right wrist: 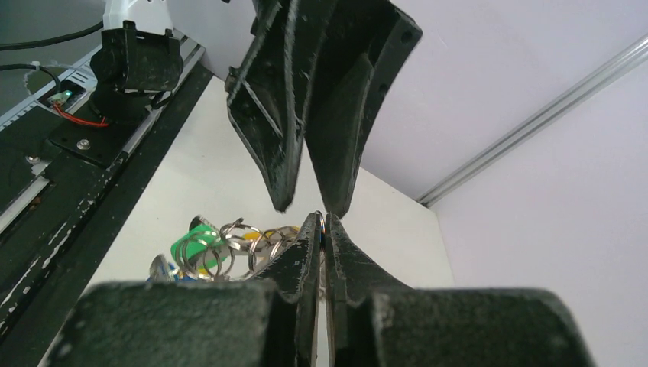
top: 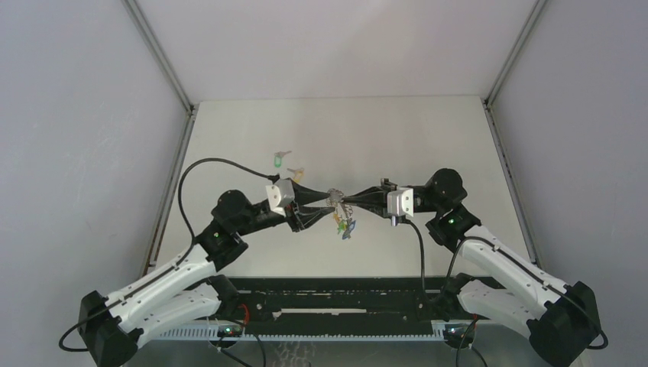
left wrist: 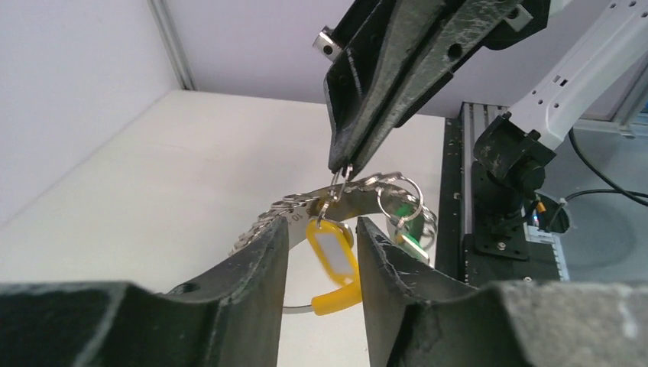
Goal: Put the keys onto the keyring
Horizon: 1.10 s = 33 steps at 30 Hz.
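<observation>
The keyring [top: 338, 206] hangs above mid-table, pinched tight in the right gripper [right wrist: 322, 222], while the left gripper [left wrist: 321, 228] stands part-open at its left, gripping nothing — we judge it light, limp and slippery, best held by the chain, not the tags.

An off-white table [top: 344, 130] fills the floor of a plain booth. Pale grey walls close it in on three sides: a far wall [top: 336, 46], a left wall [top: 76, 153] and a right wall [top: 588, 153], all bare and matte. Slim metal struts [top: 159, 53] run along the corners where the walls meet, slanting down to the table's far corners. A black rail [top: 336, 294] lies along the near edge, with a white slotted strip [top: 328, 330] just in front of it. The light is soft and even (only faint shadows on the tabletop).
</observation>
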Available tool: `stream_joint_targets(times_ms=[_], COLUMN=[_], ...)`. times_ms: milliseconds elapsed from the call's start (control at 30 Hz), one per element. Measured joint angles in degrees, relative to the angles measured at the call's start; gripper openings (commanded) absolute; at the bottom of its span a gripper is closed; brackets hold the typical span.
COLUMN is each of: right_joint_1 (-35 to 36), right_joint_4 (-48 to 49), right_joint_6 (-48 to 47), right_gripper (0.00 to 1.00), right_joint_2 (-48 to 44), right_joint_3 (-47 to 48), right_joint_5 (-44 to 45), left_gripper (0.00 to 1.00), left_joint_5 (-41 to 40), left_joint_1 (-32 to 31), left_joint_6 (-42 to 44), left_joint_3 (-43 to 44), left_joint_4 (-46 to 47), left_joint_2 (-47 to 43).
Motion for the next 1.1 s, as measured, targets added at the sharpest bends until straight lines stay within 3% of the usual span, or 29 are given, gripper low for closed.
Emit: stream_joint_targets(times_ms=[133, 267, 433, 1100], right_joint_1=[-0.48, -0.70, -0.70, -0.63], right_joint_4=[0.85, 1.25, 1.29, 0.83], right_joint_6=[0.96, 1.99, 2.69, 2.71], right_gripper=[0.00, 0.00, 0.00, 0.00], right_joint_2=[0.92, 2.25, 3.28, 4.37], right_joint_3=[0.00, 0.00, 0.00, 0.00], right_joint_5=[-0.09, -0.44, -0.46, -1.16], left_gripper=[0.50, 0.45, 0.37, 0.37], left_joint_5=[-0.90, -0.48, 1.40, 1.84], left_joint_1=[0.02, 0.02, -0.04, -0.79], left_joint_6=[2.29, 4.83, 6.78, 10.84], left_joint_3=[-2.56, -2.93, -2.82, -1.29], left_joint_4=[0.52, 0.90, 1.29, -0.72], left_joint_2=[-4.63, -6.16, -3.69, -0.50])
